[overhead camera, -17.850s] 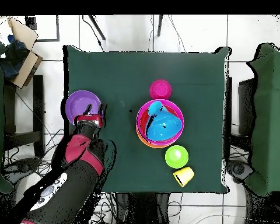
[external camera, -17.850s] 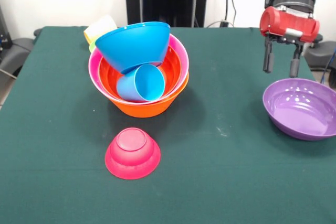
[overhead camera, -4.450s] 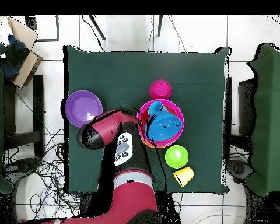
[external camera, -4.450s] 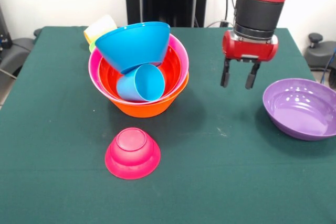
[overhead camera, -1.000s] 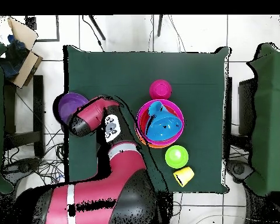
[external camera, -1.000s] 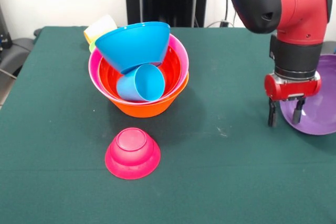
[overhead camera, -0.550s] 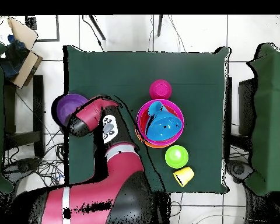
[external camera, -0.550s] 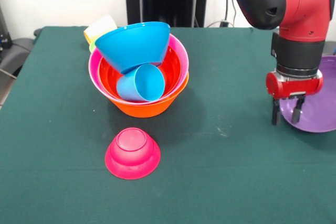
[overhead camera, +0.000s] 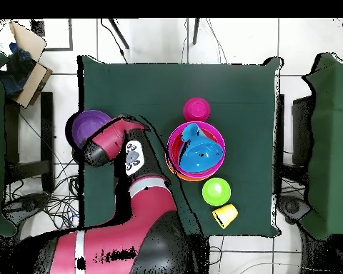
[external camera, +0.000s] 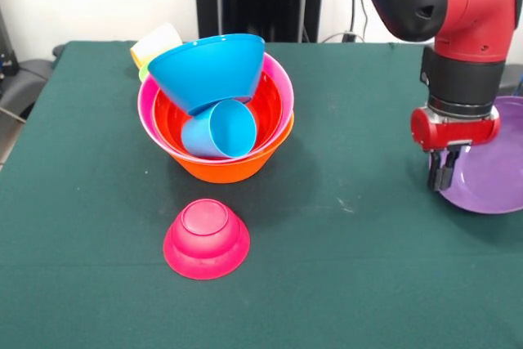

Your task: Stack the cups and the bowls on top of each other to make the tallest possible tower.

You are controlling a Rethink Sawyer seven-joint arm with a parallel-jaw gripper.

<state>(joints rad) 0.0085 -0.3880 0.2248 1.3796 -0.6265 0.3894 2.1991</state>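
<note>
My gripper (external camera: 444, 176) is low at the right side of the front view, shut on the near rim of the purple bowl (external camera: 494, 165), which looks slightly tipped. The arm covers the gripper in the overhead view, where the purple bowl (overhead camera: 87, 123) pokes out past the table's left edge. The tower (external camera: 216, 108) has a large orange bowl (external camera: 225, 169) as base, holding a pink bowl (external camera: 147, 112) and a red-orange bowl (external camera: 268, 97). A light blue cup (external camera: 221, 130) lies on its side inside, with a blue bowl (external camera: 208, 67) tilted over it.
A magenta bowl (external camera: 206, 239) sits upside down in front of the tower. Behind the tower lie a yellow-orange cup (external camera: 155, 42) and a green bowl (overhead camera: 216, 191). The green table (external camera: 343, 284) ends just beyond the purple bowl.
The gripper's fingers, apart astride the purple bowl's rim half a second ago, have come together on it. The bowl has shifted slightly. The tower and loose pieces have not moved.
</note>
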